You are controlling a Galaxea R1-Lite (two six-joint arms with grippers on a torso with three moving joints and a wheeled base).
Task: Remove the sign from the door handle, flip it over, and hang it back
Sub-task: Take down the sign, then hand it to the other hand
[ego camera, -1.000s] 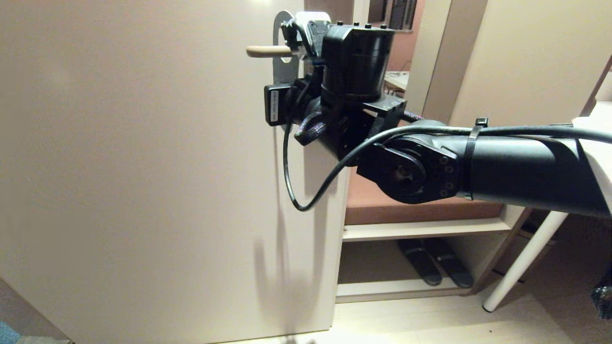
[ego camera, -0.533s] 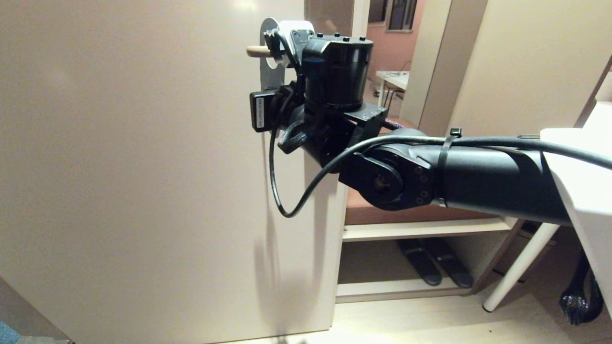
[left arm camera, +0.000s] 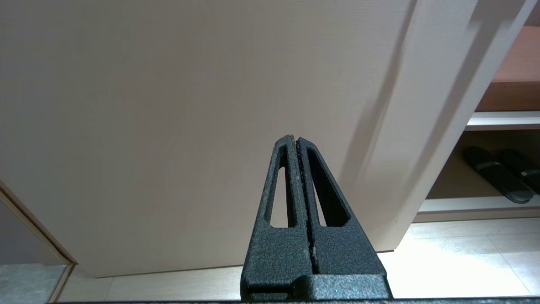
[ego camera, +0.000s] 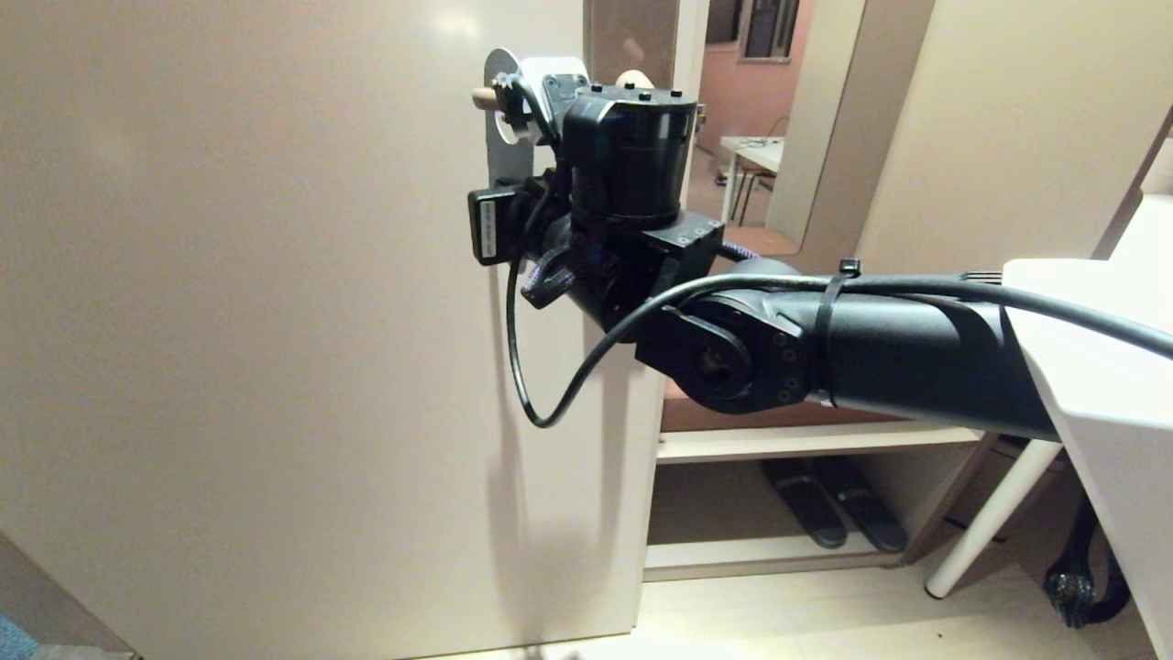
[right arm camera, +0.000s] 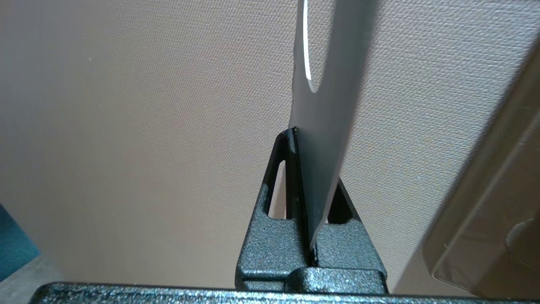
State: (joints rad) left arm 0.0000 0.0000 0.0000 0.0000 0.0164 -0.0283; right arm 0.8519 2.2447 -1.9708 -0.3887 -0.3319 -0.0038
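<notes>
Since a second ago the sign (ego camera: 502, 137) has slid along the door handle (ego camera: 483, 97) toward the lever's free end: in the head view its rounded top sat near the upper middle of the frame with a long stretch of lever showing to its left, and now only the lever's tip pokes out past it. The right arm has swung leftward in the frame with it, its forearm now lying lower across the right half of the picture. The camera itself has barely shifted.

The right end effector (right arm camera: 304, 185) is clamped on the lower part of the sign, edge-on between its two black fingers (right arm camera: 278, 198), with the card's round hole above them in the right wrist view and the brownish backplate (right arm camera: 485, 219) at the frame's lower right. The wrist points up at the door (ego camera: 275, 321), cable looping beneath.

The left end effector (left arm camera: 297, 145) sits low before the door, fingers pressed together on nothing, the slippers (left arm camera: 498, 175) on the shelf at the right edge.
</notes>
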